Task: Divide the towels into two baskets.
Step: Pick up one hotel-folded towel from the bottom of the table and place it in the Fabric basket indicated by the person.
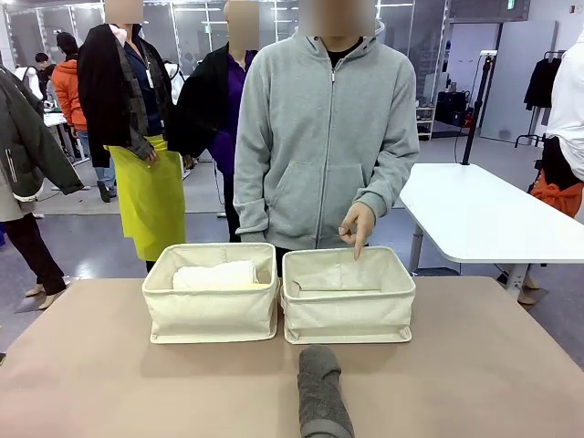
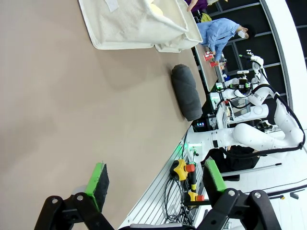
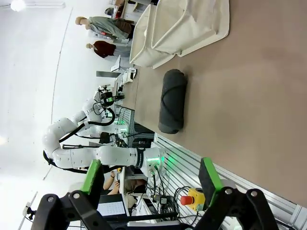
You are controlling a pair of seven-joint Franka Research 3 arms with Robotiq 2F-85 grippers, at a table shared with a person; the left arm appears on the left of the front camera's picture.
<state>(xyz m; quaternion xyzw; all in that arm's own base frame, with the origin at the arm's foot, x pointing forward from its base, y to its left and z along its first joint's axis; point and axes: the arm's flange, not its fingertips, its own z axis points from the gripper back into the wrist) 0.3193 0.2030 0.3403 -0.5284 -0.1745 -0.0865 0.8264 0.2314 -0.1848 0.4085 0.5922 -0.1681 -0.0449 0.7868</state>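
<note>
Two cream canvas baskets stand side by side at the table's far middle. In the left basket (image 1: 212, 310) lie a white towel (image 1: 215, 274) and a pale yellow towel (image 1: 239, 286) beneath it. Over the right basket (image 1: 348, 315) a person's hand (image 1: 357, 225) points down. A dark grey rolled towel (image 1: 321, 394) lies on the table in front of the right basket, also in the wrist views (image 2: 187, 91) (image 3: 172, 101). My left gripper (image 2: 153, 179) is open above the table, away from the grey towel. My right gripper (image 3: 151, 176) is open too, empty. The pink towel is hidden.
The beige table (image 1: 109, 383) has free room on both sides of the grey towel. A white table (image 1: 484, 214) stands behind at the right. Several people stand beyond the far edge.
</note>
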